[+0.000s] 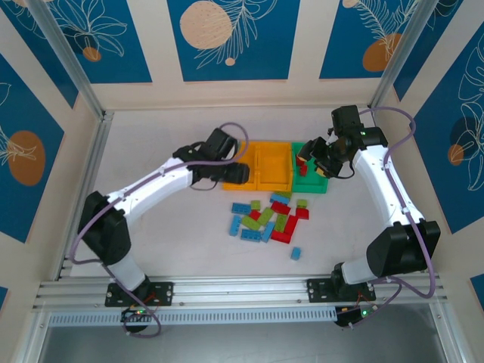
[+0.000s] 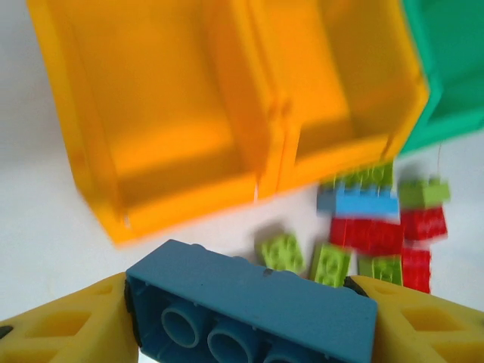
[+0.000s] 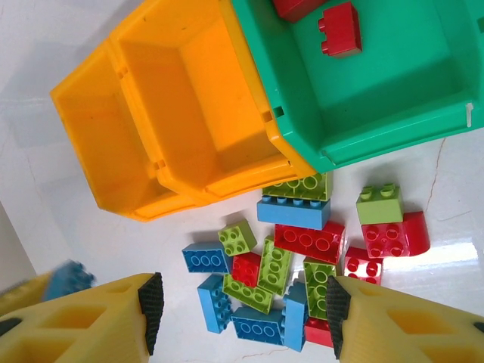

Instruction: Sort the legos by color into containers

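A row of three joined open plastic bins (image 1: 257, 186) is seen on a pale worktop (image 1: 174, 242). Two orange-yellow bins (image 2: 189, 204) sit side by side, and one green bin (image 3: 363, 151) forms the right end.

Above the row's left end, a long blue studded plastic brick (image 2: 249, 302) is pinched endwise between the jaws of the left arm (image 1: 159, 181). It appears to be past the rim and over the left orange-yellow bin. Above the row's green end, the jaws of the right arm (image 1: 382, 189) are spread, with nothing between them.

If the blue brick were released here, it would probably be dropped into the left orange-yellow bin. Because it is gripped only by its ends, it could be twisted loose by a knock against the rim. With both arms close over the row, a collision could be caused.

Two red bricks (image 3: 340, 29) are counted inside the green bin, and both orange-yellow bins are seen empty. In front of the row's right half, a loose heap of bricks (image 1: 268, 219) is spread. About five blue, six lime green and five red are counted, though overlaps leave this uncertain. One more small blue brick (image 1: 296, 253) lies alone, farther from the row than the heap.
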